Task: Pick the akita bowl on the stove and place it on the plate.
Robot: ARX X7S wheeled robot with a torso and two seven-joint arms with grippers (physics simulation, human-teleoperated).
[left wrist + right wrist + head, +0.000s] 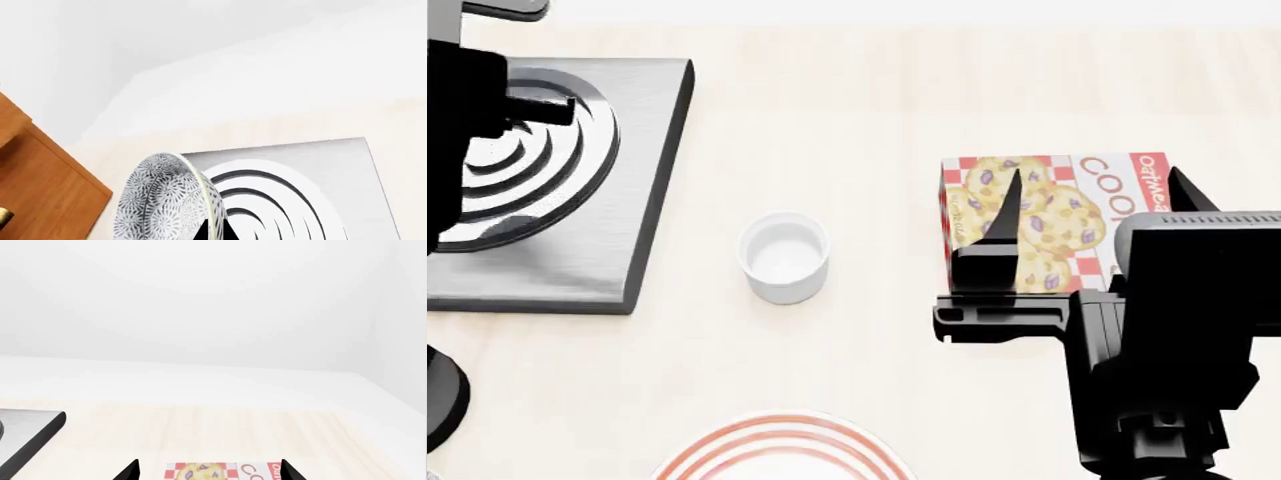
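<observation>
Bowls: I count one akita bowl point(167, 200) in sight, only in the left wrist view, at the lower middle of that frame; speckled grey on white, tilted on its side, close to the camera; the head view hides it behind the left arm.
Bowl's place: over the stove point(647, 150), in front of the burner rings; I cannot tell whether it touches the slab.
Stove: one; grey slab with black rings, upper left of the head view.
Plate: one plate point(781, 455), red-ringed, only its upper arc showing at the bottom centre of the head view; well apart from the stove.
Cup: one plain white cup point(785, 257), upright on the table point(868, 90), between stove and plate, just right of the slab.
Box: one cookie box point(1034, 215), centre right in the head view, partly behind my right arm.
Left gripper: point(534, 100) over the stove at upper left; a dark tip shows beside the bowl's rim in the wrist view; I cannot tell whether the fingers clamp it.
Right gripper: point(1088, 215) fingers spread wide, nothing between them; it hangs over the cookie box.
Cabinet: one wooden cabinet point(40, 175) at lower left of the left wrist view.
</observation>
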